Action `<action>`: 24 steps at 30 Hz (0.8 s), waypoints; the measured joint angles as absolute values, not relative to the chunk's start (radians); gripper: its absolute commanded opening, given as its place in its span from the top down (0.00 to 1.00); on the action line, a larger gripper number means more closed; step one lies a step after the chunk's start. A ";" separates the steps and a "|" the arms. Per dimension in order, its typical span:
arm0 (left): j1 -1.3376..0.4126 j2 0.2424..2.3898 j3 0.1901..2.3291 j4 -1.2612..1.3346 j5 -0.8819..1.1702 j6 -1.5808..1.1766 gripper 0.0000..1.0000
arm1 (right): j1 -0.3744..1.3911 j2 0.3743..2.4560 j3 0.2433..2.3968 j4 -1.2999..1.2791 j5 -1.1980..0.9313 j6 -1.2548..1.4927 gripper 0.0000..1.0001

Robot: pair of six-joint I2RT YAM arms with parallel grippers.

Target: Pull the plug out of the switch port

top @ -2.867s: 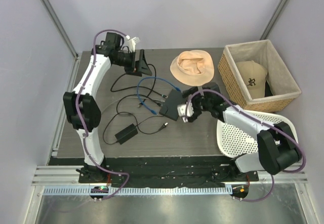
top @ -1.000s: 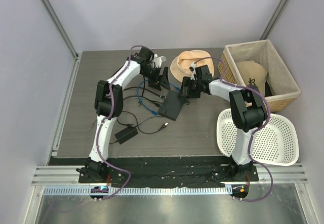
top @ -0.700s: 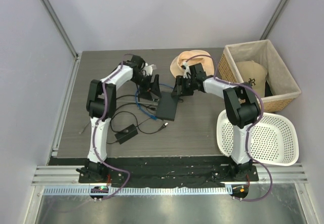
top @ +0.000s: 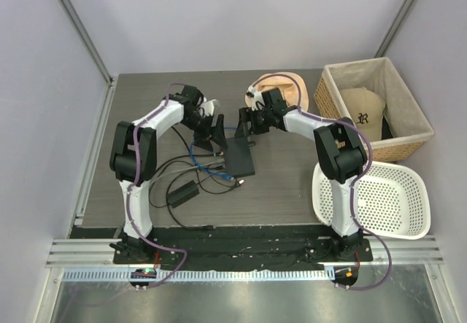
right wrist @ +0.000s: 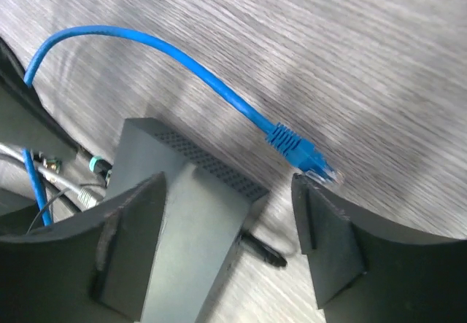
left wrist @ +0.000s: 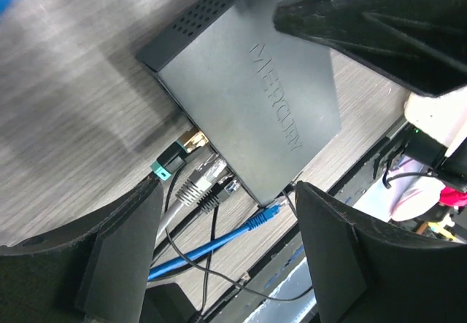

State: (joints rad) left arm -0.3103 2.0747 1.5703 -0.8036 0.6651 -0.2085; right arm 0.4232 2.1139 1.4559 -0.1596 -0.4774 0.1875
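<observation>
The black switch [top: 241, 157] lies flat mid-table, marked MERCURY in the left wrist view [left wrist: 248, 97]. Its ported edge holds a green-tabbed plug [left wrist: 169, 164] and one grey-booted and one black-booted plug. A blue plug [left wrist: 268, 211] on the blue cable [left wrist: 193, 256] points into that edge at the corner; I cannot tell if it is seated. A second blue plug [right wrist: 298, 150] lies loose on the table. My left gripper [top: 217, 130] is open beside the switch's far left corner [left wrist: 226, 254]. My right gripper [top: 246, 122] is open over the far edge [right wrist: 233, 243].
A black adapter brick [top: 182, 192] with thin black leads lies near-left of the switch; a black lead plug [right wrist: 260, 247] enters the switch's side. A tan hat [top: 288, 90] sits behind the right arm. A wicker basket [top: 332, 108] and a white perforated basket [top: 379, 203] stand at the right.
Both grippers have moved closer together at the switch's far end. The switch has shifted slightly left and turned more square to the table. Both stay open.
</observation>
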 measured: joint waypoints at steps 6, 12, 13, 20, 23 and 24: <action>-0.278 2.075 1.663 -0.835 0.641 -0.188 0.20 | 0.386 2.004 1.456 -0.208 -0.467 0.118 0.21; -0.259 2.091 1.802 -0.902 0.613 -0.128 0.23 | 0.329 1.861 1.457 -0.290 -0.520 -0.078 0.30; -0.259 2.095 1.824 -0.916 0.614 -0.118 0.26 | 0.324 1.858 1.466 -0.321 -0.536 -0.125 0.32; -0.264 2.106 1.850 -0.970 0.621 -0.070 0.58 | 0.330 1.972 1.652 -0.685 -0.587 -0.582 0.43; -0.267 2.128 1.865 -0.990 0.640 -0.061 0.73 | 0.331 2.005 1.673 -0.748 -0.587 -0.696 0.43; -0.269 2.136 1.868 -0.994 0.649 -0.055 0.75 | 0.331 2.011 1.676 -0.766 -0.588 -0.716 0.43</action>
State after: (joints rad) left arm -0.2687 2.1357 1.8675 -0.9939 0.6487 -0.0547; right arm 0.3309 2.0113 1.6760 -0.7662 -0.5884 -0.7162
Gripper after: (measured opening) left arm 0.338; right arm 0.569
